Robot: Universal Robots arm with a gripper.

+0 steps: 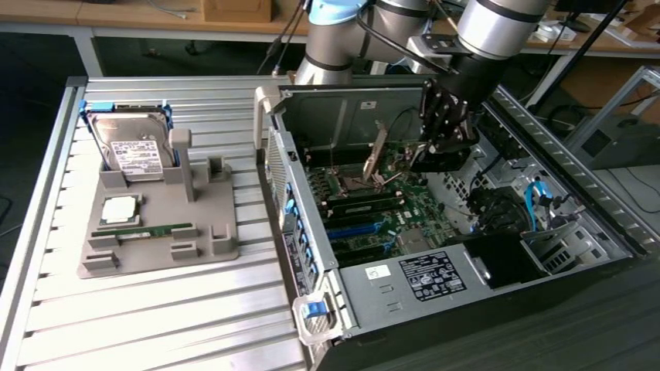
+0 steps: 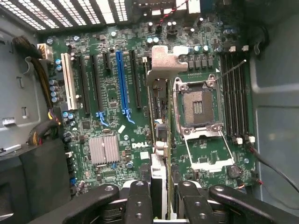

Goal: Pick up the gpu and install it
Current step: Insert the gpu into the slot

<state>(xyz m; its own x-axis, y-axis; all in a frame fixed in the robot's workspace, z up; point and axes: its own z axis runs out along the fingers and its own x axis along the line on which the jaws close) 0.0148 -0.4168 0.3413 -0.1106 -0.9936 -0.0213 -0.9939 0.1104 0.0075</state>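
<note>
My pincer (image 2: 161, 203) is down inside the open case (image 1: 577, 209), narrow, clamped on the gpu (image 2: 160, 112). A finger (image 2: 139, 200) sits on each side of the card. In the wrist view the gpu is seen edge-on, upright, running away from my fingers. Its silvery bracket (image 2: 164, 59) is at the far end, toward the vented back wall. The card hangs over the motherboard (image 2: 112, 116), parallel to the slots, between the black slot (image 2: 137, 79) next to the blue slot (image 2: 122, 79) and the CPU socket (image 2: 198, 105). Can't tell if its bottom edge touches a slot. The socket is open, its frame lifted. The RAM slots (image 2: 236, 93) are beyond the socket and the heatsink (image 2: 103, 149) is near the blue slot's end.

In the exterior view my arm (image 1: 495, 31) reaches into the case from above. The gray tray (image 1: 212, 247) lies well apart on the slatted table (image 1: 154, 325), at the exterior view's left. The hard drive (image 1: 134, 147) stands upright in the tray. The CPU chip (image 1: 119, 207) and green memory stick (image 1: 144, 230) lie flat in it.
</note>
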